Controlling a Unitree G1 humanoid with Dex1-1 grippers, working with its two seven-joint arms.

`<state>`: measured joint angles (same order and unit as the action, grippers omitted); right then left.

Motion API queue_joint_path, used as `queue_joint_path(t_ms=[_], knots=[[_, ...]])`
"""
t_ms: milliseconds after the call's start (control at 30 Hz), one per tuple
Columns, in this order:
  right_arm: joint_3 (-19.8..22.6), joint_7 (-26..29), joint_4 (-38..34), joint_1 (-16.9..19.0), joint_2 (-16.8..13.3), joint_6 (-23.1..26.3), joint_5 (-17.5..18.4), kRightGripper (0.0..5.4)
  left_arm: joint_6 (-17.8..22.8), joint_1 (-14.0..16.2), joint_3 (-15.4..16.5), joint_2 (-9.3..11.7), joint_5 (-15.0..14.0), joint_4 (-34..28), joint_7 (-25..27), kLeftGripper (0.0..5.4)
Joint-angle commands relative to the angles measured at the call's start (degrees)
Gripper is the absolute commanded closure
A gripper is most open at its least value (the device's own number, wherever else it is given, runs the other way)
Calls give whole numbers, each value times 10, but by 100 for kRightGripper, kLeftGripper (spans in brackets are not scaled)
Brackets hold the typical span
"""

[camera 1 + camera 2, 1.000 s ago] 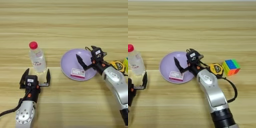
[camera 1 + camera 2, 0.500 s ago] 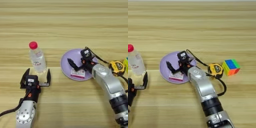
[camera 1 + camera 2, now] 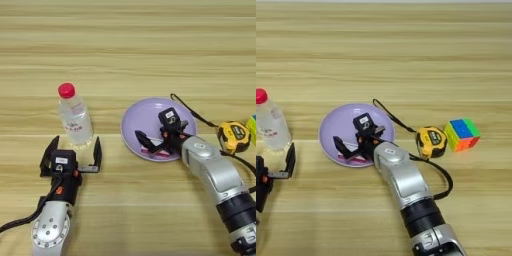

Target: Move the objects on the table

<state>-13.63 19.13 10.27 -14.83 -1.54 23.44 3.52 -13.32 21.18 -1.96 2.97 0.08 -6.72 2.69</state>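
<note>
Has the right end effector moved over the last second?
Yes. The right end effector has swung toward the robot's left across the lavender plate, away from the tape measure, and now sits over the small card with its fingers spread.

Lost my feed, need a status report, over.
Right tool open over the card on the plate. Left tool open, idle near the bottle. Tape measure right of plate, untouched.

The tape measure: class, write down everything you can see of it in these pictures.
The tape measure has a rounded yellow case with black trim and a dark middle, plastic by the look of it. It lies on the wooden table, between the lavender plate and the coloured cube, touching neither. Its thin black strap lies just outside the plate's rim. No gripper holds it.
</note>
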Motion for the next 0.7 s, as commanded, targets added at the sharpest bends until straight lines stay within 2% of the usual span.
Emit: queue_joint_path(t_ms=[33, 267, 467, 700], knots=[[-8, -8, 31, 15, -9, 16, -18, 2, 10, 4, -1, 0, 7, -7, -3, 0], [4, 1, 27, 32, -10, 56, -3, 2, 11, 8, 0, 0, 7, -13, -4, 0], [-19, 14, -38, 73, -40, 92, -11, 2, 13, 10, -1, -2, 7, -16, -5, 0], [-21, 28, -106, 114, -62, 141, 4, 2, 15, 10, -2, -2, 8, -17, -6, 0]])
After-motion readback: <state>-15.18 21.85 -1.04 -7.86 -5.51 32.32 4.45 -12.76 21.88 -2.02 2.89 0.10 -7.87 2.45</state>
